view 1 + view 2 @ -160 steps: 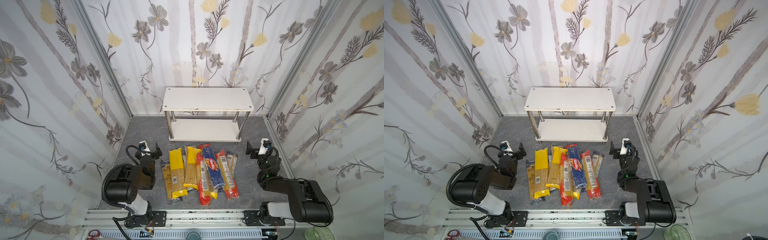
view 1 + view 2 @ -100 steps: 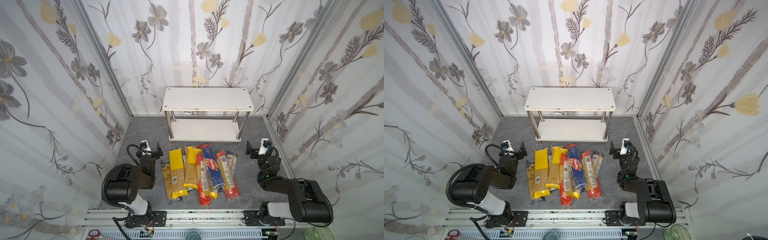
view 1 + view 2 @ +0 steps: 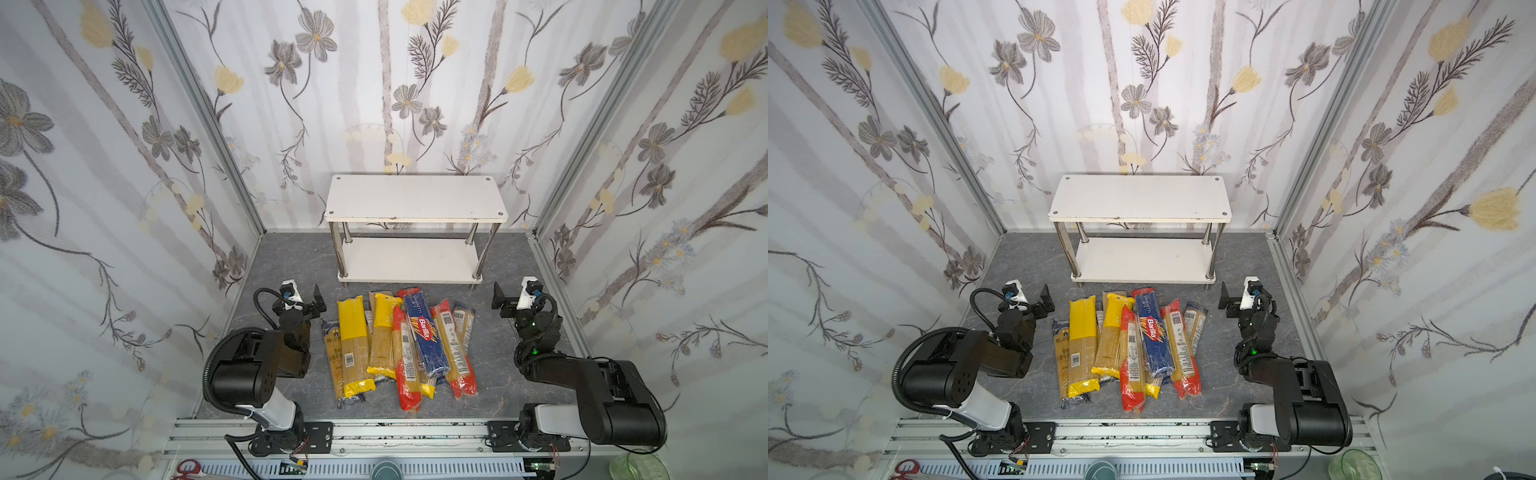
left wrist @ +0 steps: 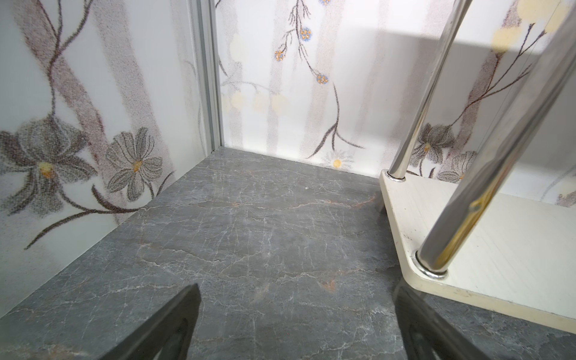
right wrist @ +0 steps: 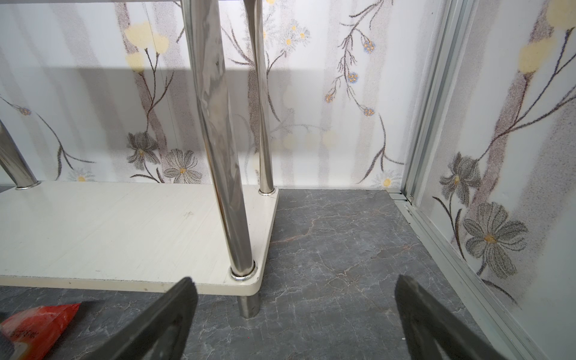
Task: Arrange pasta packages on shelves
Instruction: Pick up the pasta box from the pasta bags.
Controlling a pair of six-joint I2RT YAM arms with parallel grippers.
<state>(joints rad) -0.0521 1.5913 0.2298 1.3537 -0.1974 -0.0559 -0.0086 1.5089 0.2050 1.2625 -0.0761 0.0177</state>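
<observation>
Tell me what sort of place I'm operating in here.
Probably a staged robot test booth, not a real shop: floral-papered wall panels box in a grey tabletop, with a small white rack and piled pasta packs.

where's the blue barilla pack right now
In both top views the blue Barilla pack lies atop the other pasta packages on the floor before the shelves, right of the pile's middle, between two red-ended bags.

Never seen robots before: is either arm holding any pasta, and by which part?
Nothing is held: the jaws of the left gripper and right gripper stand open, empty.
</observation>
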